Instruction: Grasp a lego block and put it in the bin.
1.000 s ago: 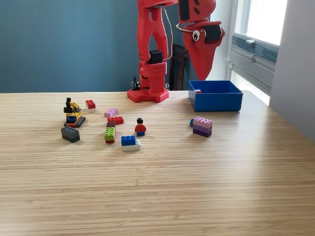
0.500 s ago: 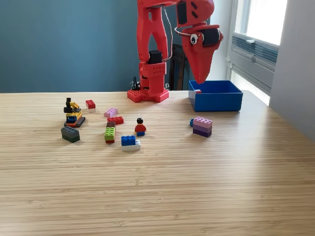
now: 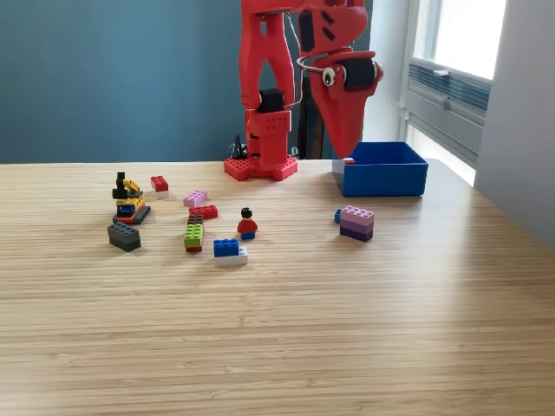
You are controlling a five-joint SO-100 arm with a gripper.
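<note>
Lego blocks lie scattered on the wooden table (image 3: 347,329); none is in the gripper (image 3: 344,152). The red jaws point straight down and are pressed together to a single tip, holding nothing. That tip hangs in the air by the bin's (image 3: 381,178) near-left corner as the exterior view shows it, above the table.

The bin sits at the back of the table on the exterior view's right, open top up; a small red piece (image 3: 349,160) shows inside against its left wall.

In front of the bin: a pink-on-purple stack (image 3: 356,223) with a small blue block (image 3: 338,216) touching its left side.

Further to the view's left: a minifigure (image 3: 247,224), a blue-on-white block (image 3: 229,250), a green block (image 3: 193,236), a red flat block (image 3: 205,211), a pink block (image 3: 195,198), a red-on-white block (image 3: 159,185), a dark grey block (image 3: 124,237) and a small yellow-and-black build (image 3: 128,200).

Arm base (image 3: 263,165) stands behind, left of the bin.
</note>
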